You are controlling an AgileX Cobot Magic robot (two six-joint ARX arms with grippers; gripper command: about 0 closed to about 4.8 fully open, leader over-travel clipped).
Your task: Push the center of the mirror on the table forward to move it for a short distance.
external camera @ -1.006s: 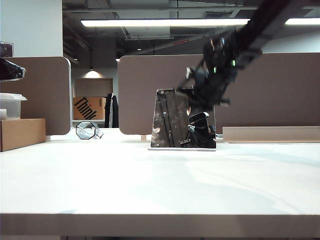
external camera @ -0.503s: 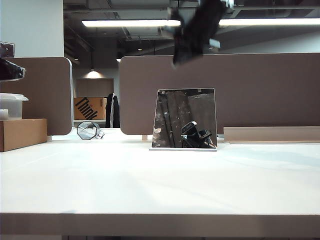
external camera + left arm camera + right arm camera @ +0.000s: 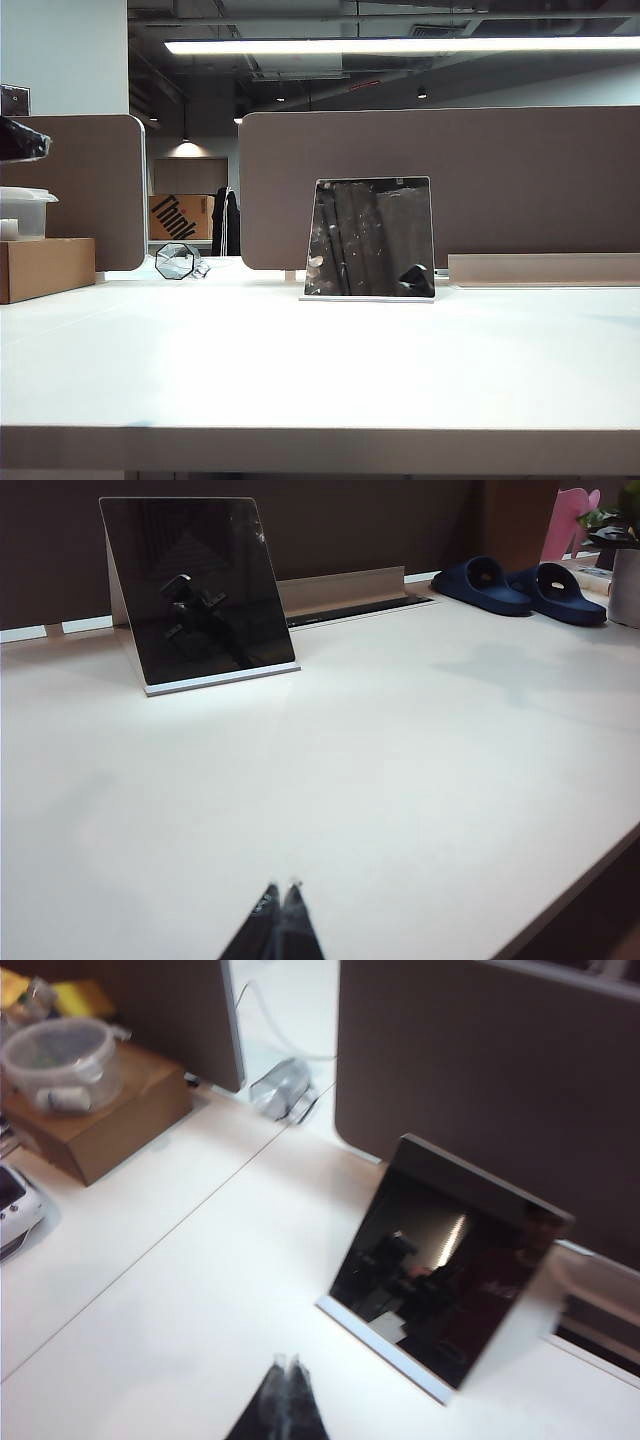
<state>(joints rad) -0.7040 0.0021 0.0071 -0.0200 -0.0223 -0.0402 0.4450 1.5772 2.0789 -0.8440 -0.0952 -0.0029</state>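
Observation:
The mirror [image 3: 370, 238] stands on the white table [image 3: 300, 370], a dark square panel leaning back on a thin white base plate. It also shows in the left wrist view [image 3: 195, 590] and in the right wrist view [image 3: 450, 1280]. Of the two arms, only the left appears in the exterior view. My left gripper [image 3: 281, 888] is shut and empty, hovering over bare table well short of the mirror. My right gripper [image 3: 287, 1362] is shut too, high above the table, a short way from the mirror's base.
Brown partition panels [image 3: 450, 180] stand behind the mirror. A small octagonal glass object [image 3: 174, 261] lies at the back left, near a cardboard box [image 3: 45, 267] carrying a plastic tub [image 3: 22, 212]. Blue slippers [image 3: 520, 583] rest on the table's far side.
The right arm, down at the mirror a second ago, has risen and left the exterior view. The mirror stands in about the same place.

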